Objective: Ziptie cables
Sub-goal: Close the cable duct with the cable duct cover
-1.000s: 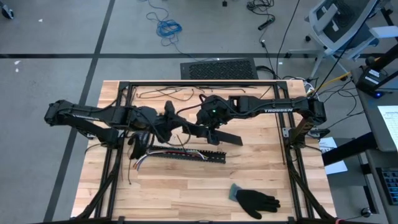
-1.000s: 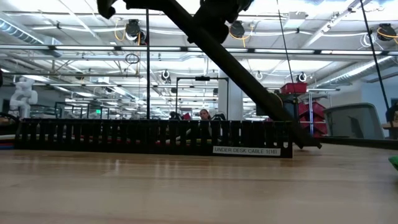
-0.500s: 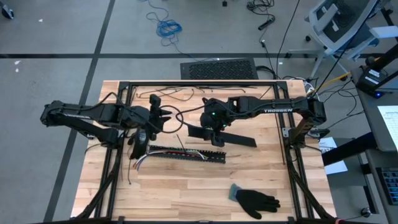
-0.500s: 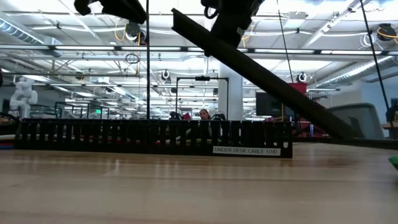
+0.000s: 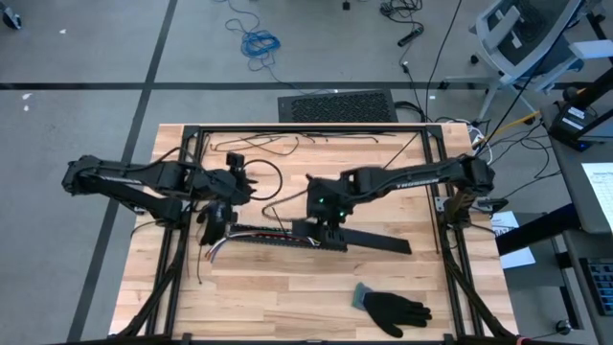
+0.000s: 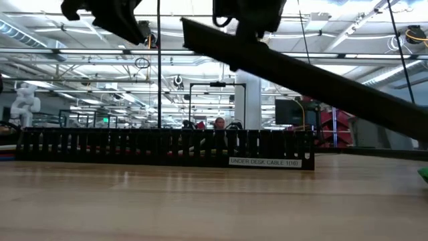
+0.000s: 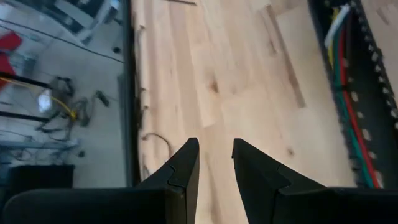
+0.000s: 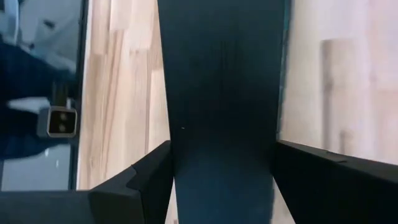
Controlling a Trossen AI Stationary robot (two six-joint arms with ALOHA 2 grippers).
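Note:
The cables [image 5: 287, 237] lie in a black slotted tray [image 6: 167, 147] that rests flat on the table's middle; their coloured ends [image 5: 213, 251] stick out at its left end. They show as white, green and red wires [image 7: 348, 74] in the left wrist view. Just beyond the tray, my right gripper [image 5: 326, 222] is shut on a long flat black strip [image 5: 378, 240]. My left gripper [image 5: 244, 187] hovers over bare wood beyond the tray's left end, its fingers [image 7: 186, 168] a small gap apart with nothing between them. My right gripper pinches the flat black strip across its width [image 8: 224, 124], one finger on each long edge, near the strip's left end. The fingers slant down from the far side. The strip is clear of the table in the low view, sloping down toward the table's right [image 6: 321, 77].
A black glove [image 5: 393, 309] lies near the front right. Thin black strands [image 5: 259, 144] lie along the far edge. Black frame rails [image 5: 182, 192] ring the tabletop. There is bare wood between the tray and the near edge.
My right gripper has come down and toward the near edge with the black strip, which now slopes less steeply, its free end swung toward the near right. My left gripper has drawn back toward the table's left edge and rolled at the wrist.

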